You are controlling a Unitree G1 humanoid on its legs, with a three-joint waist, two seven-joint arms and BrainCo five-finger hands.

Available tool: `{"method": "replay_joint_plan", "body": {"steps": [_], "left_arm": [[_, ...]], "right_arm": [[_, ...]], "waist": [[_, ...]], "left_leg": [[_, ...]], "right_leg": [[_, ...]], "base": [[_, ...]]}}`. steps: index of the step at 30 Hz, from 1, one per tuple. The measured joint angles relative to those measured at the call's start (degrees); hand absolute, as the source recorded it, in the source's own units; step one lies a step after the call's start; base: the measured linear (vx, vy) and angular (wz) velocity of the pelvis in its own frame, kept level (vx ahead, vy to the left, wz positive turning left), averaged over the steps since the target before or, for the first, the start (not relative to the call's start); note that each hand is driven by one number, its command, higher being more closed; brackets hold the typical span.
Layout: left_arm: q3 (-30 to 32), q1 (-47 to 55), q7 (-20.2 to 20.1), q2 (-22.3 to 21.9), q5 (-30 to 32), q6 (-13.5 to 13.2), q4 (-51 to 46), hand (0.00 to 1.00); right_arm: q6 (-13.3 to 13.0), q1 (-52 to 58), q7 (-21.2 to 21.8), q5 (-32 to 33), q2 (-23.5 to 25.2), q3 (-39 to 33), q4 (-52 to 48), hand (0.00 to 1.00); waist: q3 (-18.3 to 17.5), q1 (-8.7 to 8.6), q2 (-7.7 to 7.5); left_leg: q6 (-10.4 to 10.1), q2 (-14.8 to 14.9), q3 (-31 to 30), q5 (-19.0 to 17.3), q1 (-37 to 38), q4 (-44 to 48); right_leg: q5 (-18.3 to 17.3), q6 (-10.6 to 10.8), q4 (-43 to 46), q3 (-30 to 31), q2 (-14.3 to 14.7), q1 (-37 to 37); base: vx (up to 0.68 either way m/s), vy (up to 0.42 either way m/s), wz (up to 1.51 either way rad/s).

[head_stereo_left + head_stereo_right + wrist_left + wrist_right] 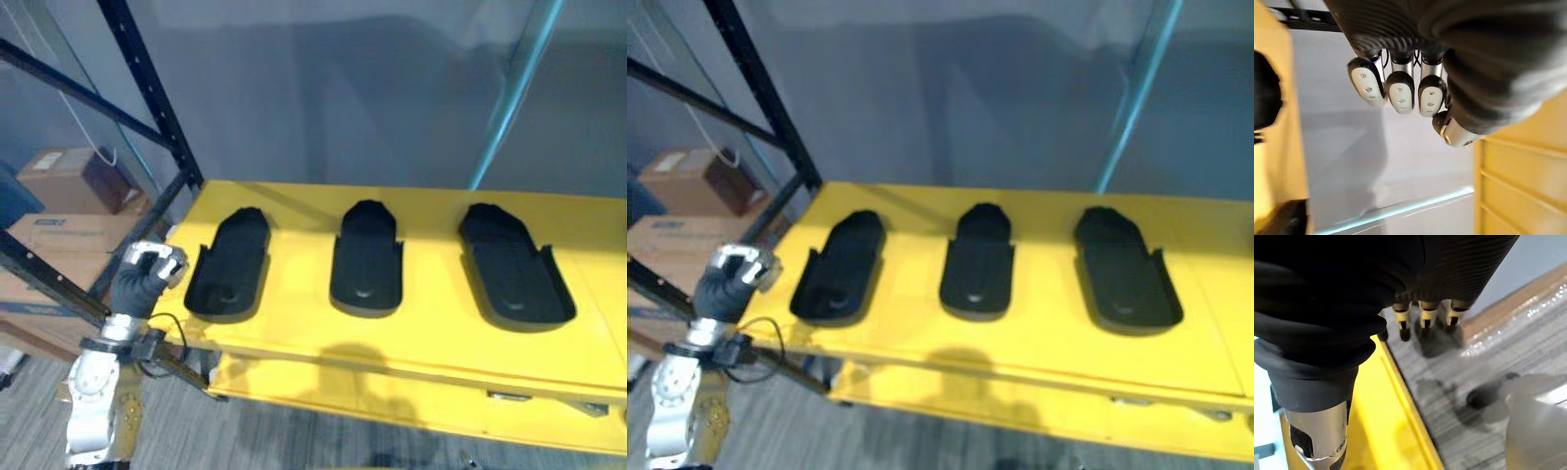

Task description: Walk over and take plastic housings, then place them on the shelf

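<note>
Nearest, at about 8 o'clock in the head view, the left hand (147, 269) hangs just off the left end of the yellow shelf (441, 328). Its fingers (1400, 93) are curled into a loose fist with nothing inside. In its own wrist view the right hand (1424, 316) sits beside a yellow edge and above the grey floor (1508, 352) — its fingers reach out fairly straight past the dark cover and it carries nothing.

Beyond the shelf's front lip, three black plastic housings lie flat on the yellow top, in a row and well apart from each other. The left housing (230, 266) is near the left hand but not touching it. The middle housing (365, 259) lies at its 3 o'clock. The right housing (511, 266) lies further on, also toward 3 o'clock.

At 10 o'clock a black rack upright (147, 88) rises from the shelf's far left corner, and cardboard boxes (73, 181) are stacked behind it. Farthest back, at 12 o'clock, stands a plain grey wall (343, 88) — a teal post (509, 98) slants up against it at 1 o'clock.
</note>
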Motion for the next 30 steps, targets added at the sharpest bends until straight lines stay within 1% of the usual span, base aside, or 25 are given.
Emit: {"method": "replay_joint_plan", "body": {"steps": [2,4,5,6,7,9,10,11,12,13,16,18,20,22,23,25,27,30], "left_arm": [[0.0,0.0,-0.6,0.0,0.0,0.1,-1.2,1.00],[0.0,0.0,-1.6,0.0,0.0,1.2,-2.5,1.00],[-0.1,0.1,-1.9,0.0,0.0,2.3,-3.0,1.00],[-0.3,0.5,-1.9,0.1,0.0,4.7,-3.2,1.00],[-0.3,0.5,-2.0,0.1,0.1,6.0,-3.1,1.00],[-0.6,1.8,-1.7,0.1,0.7,11.0,-2.7,1.00],[-0.7,2.5,-1.6,0.1,0.7,11.9,-2.6,1.00],[-1.0,3.4,-1.4,0.1,0.7,13.2,-2.4,1.00],[-1.4,5.1,-0.4,0.1,0.7,15.0,-2.3,1.00],[-1.7,5.9,0.0,0.1,0.7,15.9,-2.2,1.00],[-3.0,7.6,0.1,0.0,0.7,17.3,-2.2,1.00],[-3.0,7.9,0.1,0.1,0.7,18.2,-2.2,1.00],[-3.1,8.4,0.0,0.1,0.7,18.5,-2.2,1.00],[-3.4,8.8,0.0,0.1,0.7,19.6,-2.3,1.00],[-4.1,9.0,0.0,0.1,0.7,20.4,-2.3,1.00],[-5.7,9.4,0.0,0.0,0.8,20.8,-2.3,1.00],[-7.4,9.4,0.0,0.1,1.9,21.3,-2.3,1.00],[-7.7,9.4,0.2,0.1,2.5,22.6,-2.3,1.00]], "right_arm": [[-0.1,-0.1,-0.1,0.0,0.3,0.0,0.4,0.00],[-0.3,0.0,-0.2,0.0,0.9,0.0,0.4,0.00],[-0.4,0.0,-0.3,0.0,1.2,0.0,0.6,0.00],[-0.5,-0.1,-0.3,0.0,1.5,0.2,0.5,0.00],[-0.5,-0.1,-0.3,0.0,1.6,0.2,0.5,0.00],[-0.5,-0.1,-0.3,0.1,1.6,0.3,0.2,0.00],[-0.5,-0.1,-0.3,0.1,1.6,0.3,0.2,0.00],[-0.4,0.0,-0.4,0.1,1.6,0.3,0.2,0.00],[-0.3,0.0,-0.4,0.3,1.6,0.3,0.2,0.00],[-0.1,0.0,-0.4,0.4,1.6,0.3,0.2,0.00],[0.2,-0.1,-0.3,0.5,1.6,0.3,0.2,0.00],[0.2,-0.4,-0.2,0.5,1.6,0.3,0.2,0.00],[0.2,-0.7,-0.1,0.6,1.5,0.3,0.2,0.00],[0.2,-1.2,0.1,0.6,1.5,0.3,0.2,0.00],[0.2,-1.5,0.1,0.6,1.5,0.3,0.2,0.00],[0.2,-2.4,0.1,0.6,1.5,0.3,0.3,0.00],[0.2,-3.2,0.1,1.2,1.5,0.4,0.3,0.00],[0.2,-3.9,0.1,1.3,1.5,0.8,0.3,0.00]], "waist": [[-0.7,0.26,-0.02],[-0.6,0.49,-0.81],[-0.8,0.58,-0.86],[-1.0,0.59,-1.43],[-0.9,0.60,-1.61],[-0.9,0.62,-2.20],[-0.9,0.61,-2.31],[-0.9,0.62,-2.46],[-0.8,0.63,-2.63],[-0.8,0.71,-2.68],[-0.6,0.90,-2.71],[-0.5,1.10,-2.69],[-0.4,1.11,-2.63],[-0.2,1.12,-2.68],[-0.1,1.28,-2.66],[0.3,1.59,-2.69],[0.5,1.78,-2.89],[0.7,1.76,-3.20]], "left_leg": [[0.0,0.0,-0.1,0.1,-0.7,0.0],[0.0,0.0,-0.1,0.2,-0.8,0.0],[0.0,0.0,-0.1,0.2,-0.8,0.0],[0.1,-0.1,-0.2,0.2,-0.6,0.0],[0.1,-0.2,-0.2,0.2,-0.6,0.0],[0.3,-0.5,-0.4,0.3,-0.7,0.0],[0.3,-0.5,-0.3,0.3,-0.7,0.0],[0.3,-0.6,-0.4,0.3,-0.7,0.0],[0.3,-0.7,-0.5,0.3,-0.7,0.0],[0.3,-0.7,-0.6,0.3,-0.7,0.0],[0.4,-0.8,-1.6,0.4,-0.8,0.0],[0.4,-0.8,-2.3,0.5,-0.7,-0.1],[0.3,-0.9,-3.0,0.5,-0.8,-0.1],[0.3,-0.9,-3.5,0.5,-0.8,-0.1],[0.3,-0.9,-3.7,0.6,-0.8,-0.1],[0.3,-0.9,-3.8,0.6,-0.8,-0.1],[0.3,-0.8,-4.1,0.6,-1.0,-0.1],[0.3,-0.8,-4.3,0.6,-1.2,-0.1]], "right_leg": [[0.0,0.0,0.4,0.0,0.0,-0.9],[0.0,0.0,0.7,0.1,0.0,-1.1],[0.0,0.0,0.7,0.1,0.0,-1.0],[0.0,0.0,0.7,-0.1,0.0,-1.1],[0.0,0.0,0.7,-0.1,-0.1,-1.1],[-0.1,-0.1,0.8,-0.2,-0.3,-1.2],[-0.1,-0.1,0.8,-0.2,-0.3,-1.3],[-0.1,-0.1,0.8,-0.2,-0.3,-1.3],[-0.2,-0.2,0.8,-0.4,-0.4,-1.3],[-0.2,-0.2,0.8,-0.6,-0.4,-1.3],[-0.4,-0.4,0.8,-1.9,-0.3,-0.8],[-0.7,-0.3,0.8,-2.4,-0.3,-0.4],[-0.9,-0.3,0.8,-3.2,-0.3,-0.1],[-1.1,-0.3,0.8,-3.8,-0.3,0.2],[-1.2,-0.3,0.8,-4.0,-0.3,0.4],[-1.2,-0.3,0.8,-4.2,-0.3,0.4],[-1.3,-0.3,0.8,-4.5,-0.3,0.5],[-1.3,-0.4,0.7,-4.8,-0.3,0.5]], "base": [[-0.01,0.002,0.02],[0.00,0.000,0.00],[0.00,0.000,0.00],[0.00,0.000,0.00],[0.00,0.000,0.00],[0.00,0.000,0.00],[0.00,0.000,0.00],[0.00,0.000,0.00],[0.00,-0.004,0.04],[0.00,-0.008,0.06],[0.01,-0.023,0.15],[0.01,-0.033,0.16],[0.01,-0.033,0.19],[0.01,-0.029,0.16],[0.01,-0.016,0.09],[0.01,-0.008,0.06],[0.02,-0.005,0.06],[0.02,-0.002,0.05]]}}
